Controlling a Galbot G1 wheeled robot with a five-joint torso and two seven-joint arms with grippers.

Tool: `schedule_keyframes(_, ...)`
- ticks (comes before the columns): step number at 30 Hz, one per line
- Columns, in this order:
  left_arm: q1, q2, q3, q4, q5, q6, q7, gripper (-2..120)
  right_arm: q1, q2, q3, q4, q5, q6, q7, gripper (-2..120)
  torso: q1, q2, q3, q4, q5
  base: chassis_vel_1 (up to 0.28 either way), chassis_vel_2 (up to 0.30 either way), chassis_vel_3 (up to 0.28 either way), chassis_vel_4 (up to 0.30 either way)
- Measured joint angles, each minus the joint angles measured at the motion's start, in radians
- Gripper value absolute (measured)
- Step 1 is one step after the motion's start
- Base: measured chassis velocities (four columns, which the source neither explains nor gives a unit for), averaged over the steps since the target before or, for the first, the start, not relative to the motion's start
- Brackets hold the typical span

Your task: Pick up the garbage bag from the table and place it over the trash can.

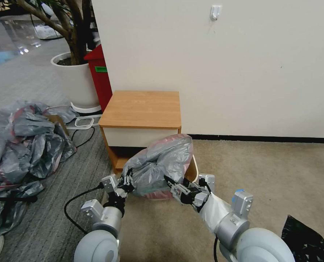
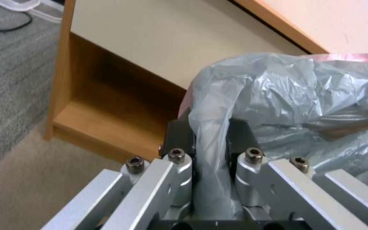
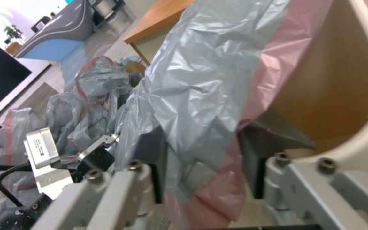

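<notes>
garbage bag (image 1: pixel 162 163) — between both jaws

Two pale grey, rounded arm shells rise from 6 o'clock in the head view, each narrowing to brushed-silver cylindrical joints and boxy silver brackets. A black cable loops out at 9 o'clock beside the left arm. The right forearm wears a translucent white plastic sleeve and a small blue cap. Both grippers have black linkages, silver aluminium finger bars and dark hex-socket screws.
</notes>
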Motion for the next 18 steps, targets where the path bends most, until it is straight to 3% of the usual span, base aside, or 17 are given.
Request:
schedule_keyframes(5, -0.008, 0.0, -0.001, -0.001, -0.015, 0.007, -0.01, 9, -0.002, -0.001, 0.001, 0.001, -0.004, 0.003, -0.001, 24, 0.0, 0.0, 0.0, 0.0, 0.0, 0.0, 0.0, 0.0, 0.0)
schedule_keyframes(7, -0.019, -0.001, -0.003, -0.001, -0.035, 0.017, -0.022, 9, -0.005, -0.006, 0.008, 0.007, -0.004, 0.004, -0.001, 10, 0.0, 0.0, 0.0, 0.0, 0.0, 0.0, 0.0, 0.0, 0.0)
schedule_keyframes(10, -0.026, -0.001, -0.008, -0.001, -0.045, 0.021, -0.025, 9, -0.01, -0.011, 0.021, 0.009, -0.003, 0.004, -0.001, 0, 0.0, 0.0, 0.0, 0.0, 0.0, 0.0, 0.0, 0.0, 0.0)
schedule_keyframes(18, -0.028, 0.001, -0.022, 0.001, -0.065, 0.027, -0.027, 9, -0.019, -0.014, 0.083, 0.026, 0.004, 0.004, 0.001, 0, 0.0, 0.0, 0.0, 0.0, 0.0, 0.0, 0.0, 0.0, 0.0)
